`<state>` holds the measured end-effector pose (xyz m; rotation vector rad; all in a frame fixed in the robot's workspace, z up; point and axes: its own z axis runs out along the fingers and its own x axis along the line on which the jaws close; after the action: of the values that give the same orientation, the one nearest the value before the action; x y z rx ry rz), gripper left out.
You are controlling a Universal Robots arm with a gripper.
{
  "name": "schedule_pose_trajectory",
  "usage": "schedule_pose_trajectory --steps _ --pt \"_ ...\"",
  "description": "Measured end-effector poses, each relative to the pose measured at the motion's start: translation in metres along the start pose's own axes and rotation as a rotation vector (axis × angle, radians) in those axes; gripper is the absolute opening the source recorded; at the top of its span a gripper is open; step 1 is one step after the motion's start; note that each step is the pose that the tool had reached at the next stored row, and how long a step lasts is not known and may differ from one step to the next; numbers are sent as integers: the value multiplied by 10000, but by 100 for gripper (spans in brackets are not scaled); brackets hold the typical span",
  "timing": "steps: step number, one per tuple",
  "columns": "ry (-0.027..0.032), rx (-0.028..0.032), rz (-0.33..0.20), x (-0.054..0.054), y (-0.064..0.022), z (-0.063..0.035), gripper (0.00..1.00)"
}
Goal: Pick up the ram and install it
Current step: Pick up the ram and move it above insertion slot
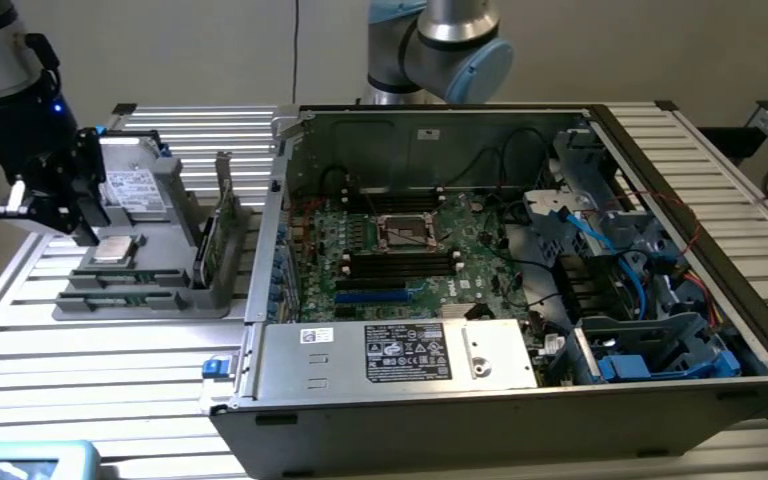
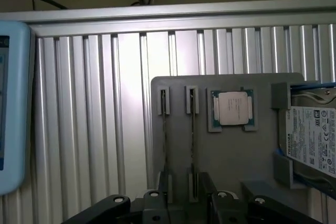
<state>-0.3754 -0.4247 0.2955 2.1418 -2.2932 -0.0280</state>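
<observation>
Two ram sticks stand on edge in slots of the grey holder [image 2: 231, 156]; one ram stick [image 2: 192, 140] lies in line with the gap between my fingers, the other [image 2: 165, 140] is beside it. In the exterior view the ram [image 1: 128, 279] shows as green strips at the holder's front. My gripper [image 2: 184, 184] hangs above the holder, open and holding nothing. It is over the holder's left end [image 1: 53, 212] in the exterior view.
The holder also carries a square silver processor [image 2: 232, 107], a hard drive [image 2: 312, 140] and upright green cards [image 1: 224, 225]. The open computer case [image 1: 518, 400], with its motherboard [image 1: 398, 250], stands on the exterior view's right. A blue-rimmed device [image 2: 10, 103] lies on the slatted table.
</observation>
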Motion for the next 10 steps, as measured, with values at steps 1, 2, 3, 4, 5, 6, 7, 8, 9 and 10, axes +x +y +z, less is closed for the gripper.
schedule_pose_trajectory --steps 1,2,3,4,5,6,7,8,9,10 --pt "0 -4 -15 14 -9 18 36" --pt "1 -11 -34 26 -18 36 36" --pt "2 -20 -58 37 -26 54 36" --pt "3 -28 -82 41 -28 67 36" --pt "4 -38 -111 42 -28 80 36" --pt "2 -40 -143 44 -28 92 36" --pt "3 -43 -173 45 -29 108 36" --pt "3 -48 -195 46 -30 125 36" --pt "4 -52 -214 46 -32 144 36" --pt "4 -56 -233 46 -33 162 36"
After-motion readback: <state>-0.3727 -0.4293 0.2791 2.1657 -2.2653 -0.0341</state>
